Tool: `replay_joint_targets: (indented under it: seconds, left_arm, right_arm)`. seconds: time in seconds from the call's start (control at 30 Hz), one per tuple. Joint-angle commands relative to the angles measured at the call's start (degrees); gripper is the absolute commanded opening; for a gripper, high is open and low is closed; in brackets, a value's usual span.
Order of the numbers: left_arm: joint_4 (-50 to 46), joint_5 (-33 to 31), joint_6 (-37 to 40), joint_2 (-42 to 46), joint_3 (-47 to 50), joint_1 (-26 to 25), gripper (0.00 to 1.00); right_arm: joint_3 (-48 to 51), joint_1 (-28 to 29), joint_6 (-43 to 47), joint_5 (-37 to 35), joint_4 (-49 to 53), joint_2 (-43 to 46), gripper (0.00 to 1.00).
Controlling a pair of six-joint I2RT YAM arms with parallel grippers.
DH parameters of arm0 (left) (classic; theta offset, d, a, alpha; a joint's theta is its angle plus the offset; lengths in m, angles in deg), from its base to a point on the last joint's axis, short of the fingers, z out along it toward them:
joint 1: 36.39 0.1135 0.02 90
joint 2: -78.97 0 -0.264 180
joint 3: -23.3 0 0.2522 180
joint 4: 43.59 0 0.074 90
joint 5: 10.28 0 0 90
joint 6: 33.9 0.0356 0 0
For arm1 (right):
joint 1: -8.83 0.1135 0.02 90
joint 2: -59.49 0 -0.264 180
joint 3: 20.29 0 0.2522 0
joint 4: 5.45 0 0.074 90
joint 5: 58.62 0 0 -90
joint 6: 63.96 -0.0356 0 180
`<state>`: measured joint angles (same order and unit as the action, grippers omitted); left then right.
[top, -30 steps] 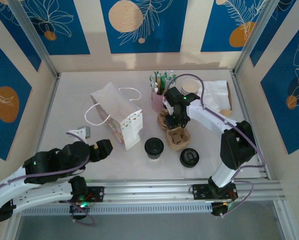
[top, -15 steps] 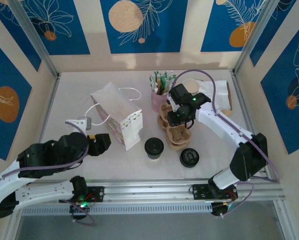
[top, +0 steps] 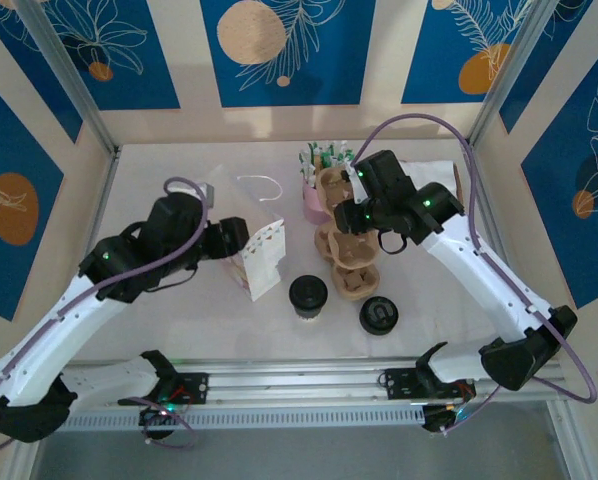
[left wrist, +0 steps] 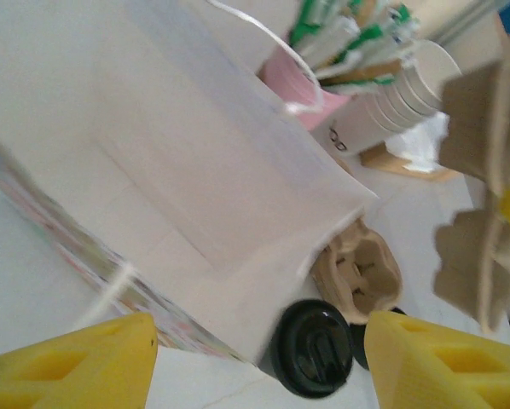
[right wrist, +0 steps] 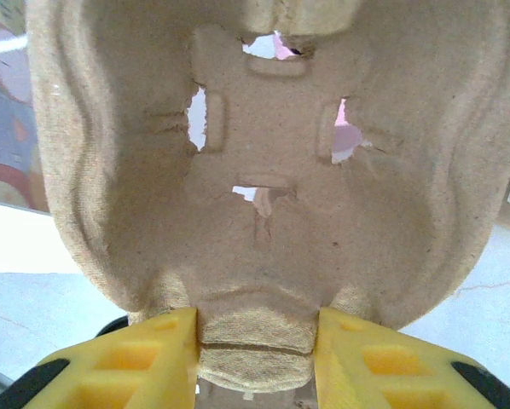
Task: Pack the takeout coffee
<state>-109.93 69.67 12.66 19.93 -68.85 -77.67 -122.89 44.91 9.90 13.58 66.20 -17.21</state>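
white table: paper bag, takeout coffee, lid stack

Stacked cream cups: small dark print on the side, too blurred to read.
Paper bag: coloured pattern along its edge, no legible words.

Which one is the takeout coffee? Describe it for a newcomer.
Start at the white paper bag in the middle of the table. Just right of its near corner stands the takeout coffee. Its black lid sits on a pale cup, unlike the all-black lid stack further right.
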Motion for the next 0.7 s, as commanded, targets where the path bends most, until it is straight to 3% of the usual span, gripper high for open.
replay_joint_targets:
  seconds: [0.0, 0.2, 0.37, 0.67]
  left_arm:
    - [-3.2, 5.4, 2.8, 1.6, -5.5, 6.0, 0.65]
    - [-8.8, 1.7, 6.1, 5.6, -6.3, 13.0, 0.69]
    - [-13.1, 1.5, 7.1, 7.6, -3.2, 13.6, 0.74]
    - [-12.0, 1.6, 3.9, 13.9, 5.6, 13.6, 0.81]
  right_arm:
    - [-4.3, 2.1, -2.3, -2.0, 2.0, 0.3, 0.38]
    - [-10.4, 7.8, -2.7, -7.1, -1.5, -2.4, 0.38]
    - [-15.5, 11.4, -2.4, -10.3, -7.2, -6.2, 0.37]
    - [-24.3, 17.8, -1.0, -13.2, -17.3, -13.5, 0.37]
